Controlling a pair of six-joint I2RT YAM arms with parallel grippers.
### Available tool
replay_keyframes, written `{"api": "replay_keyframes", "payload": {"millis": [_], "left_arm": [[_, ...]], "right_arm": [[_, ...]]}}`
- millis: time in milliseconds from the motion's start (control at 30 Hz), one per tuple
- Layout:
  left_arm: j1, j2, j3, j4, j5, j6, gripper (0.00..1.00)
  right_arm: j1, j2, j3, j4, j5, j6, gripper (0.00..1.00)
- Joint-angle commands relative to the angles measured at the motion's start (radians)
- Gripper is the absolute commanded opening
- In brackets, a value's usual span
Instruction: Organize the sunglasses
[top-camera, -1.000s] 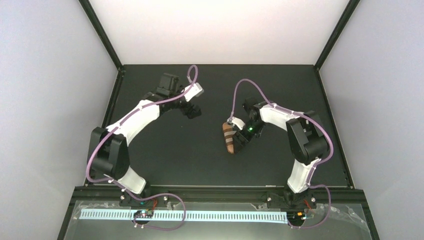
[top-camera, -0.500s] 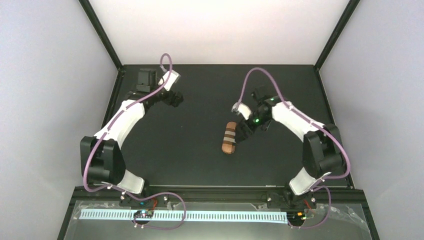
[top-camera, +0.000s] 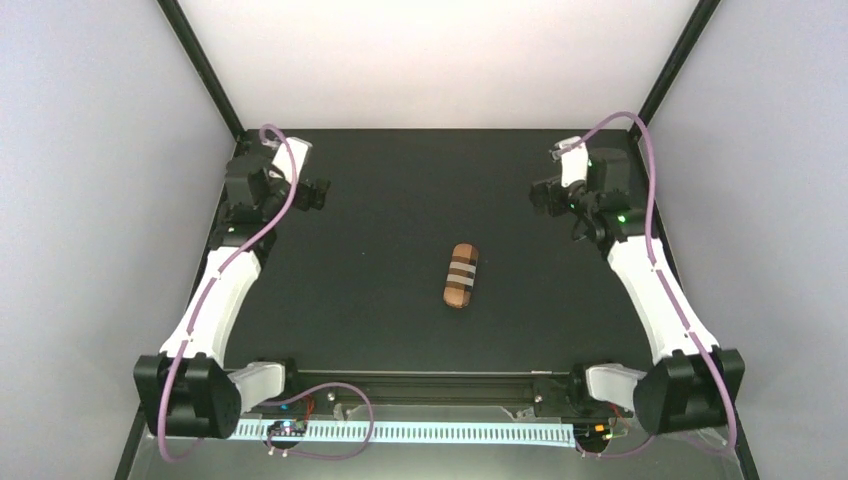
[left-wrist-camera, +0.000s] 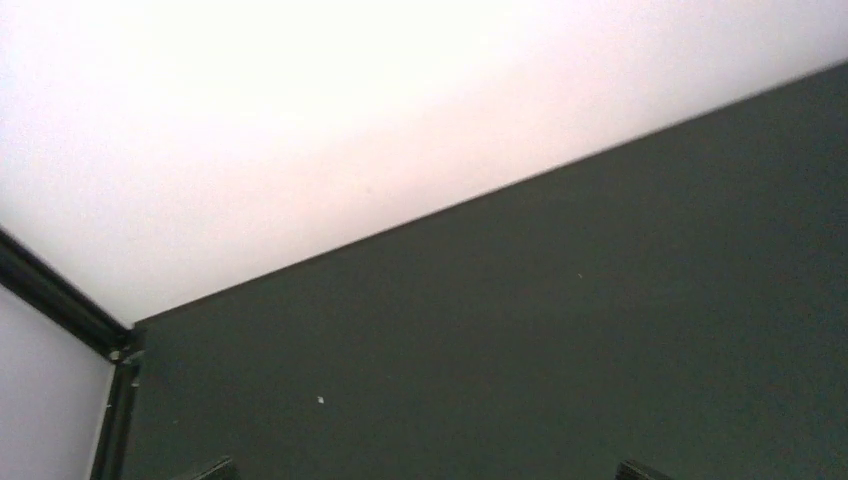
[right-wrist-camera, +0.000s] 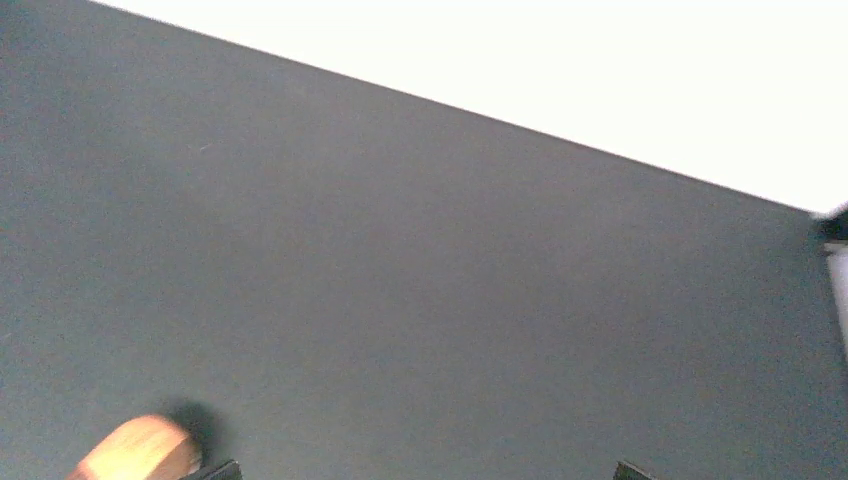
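Note:
The sunglasses are out of view. A closed oblong brown case with pale stripes (top-camera: 460, 275) lies alone in the middle of the black table (top-camera: 380, 300); its end shows at the bottom left of the right wrist view (right-wrist-camera: 135, 452). My left gripper (top-camera: 316, 194) is open and empty near the far left corner. My right gripper (top-camera: 543, 196) is open and empty near the far right corner. In both wrist views only the fingertips (left-wrist-camera: 215, 470) (right-wrist-camera: 630, 470) show, wide apart at the bottom edge.
Black frame posts (top-camera: 205, 70) (top-camera: 670, 70) rise at the two far corners, close to each gripper. The white back wall (left-wrist-camera: 300, 120) stands behind the table's far edge.
My right gripper has let go of the case and drawn back to the far right corner. My left gripper has swung from the table's middle to the far left corner. The case lies still.

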Motion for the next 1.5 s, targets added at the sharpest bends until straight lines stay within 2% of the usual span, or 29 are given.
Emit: {"api": "replay_keyframes", "payload": {"millis": [0, 67, 233, 300, 533, 733, 933, 1467], "left_arm": [[0.046, -0.09, -0.028, 0.08, 0.001, -0.089, 0.99], [0.048, -0.12, -0.038, 0.084, 0.022, -0.11, 0.99], [0.047, -0.17, -0.044, 0.085, 0.209, -0.099, 0.99], [0.048, -0.188, -0.048, 0.073, 0.236, -0.102, 0.99], [0.048, -0.261, -0.097, 0.061, 0.23, -0.12, 0.99], [0.048, -0.323, -0.14, 0.055, 0.183, -0.083, 0.99], [0.047, -0.367, -0.142, 0.04, 0.21, -0.085, 0.99], [0.048, -0.342, -0.127, 0.025, 0.236, -0.095, 0.99]], "right_arm": [[-0.014, -0.117, -0.096, 0.189, 0.273, 0.054, 1.0], [-0.015, -0.15, -0.096, 0.194, 0.263, 0.048, 1.0], [-0.015, -0.198, -0.029, 0.144, 0.231, 0.034, 1.0], [-0.015, -0.231, -0.036, 0.141, 0.218, 0.043, 1.0], [-0.015, -0.335, -0.168, 0.226, 0.252, 0.015, 1.0], [-0.015, -0.385, -0.2, 0.243, 0.264, -0.012, 1.0], [-0.015, -0.417, -0.224, 0.25, 0.216, -0.012, 1.0], [-0.019, -0.427, -0.24, 0.271, 0.252, -0.029, 1.0]]}}
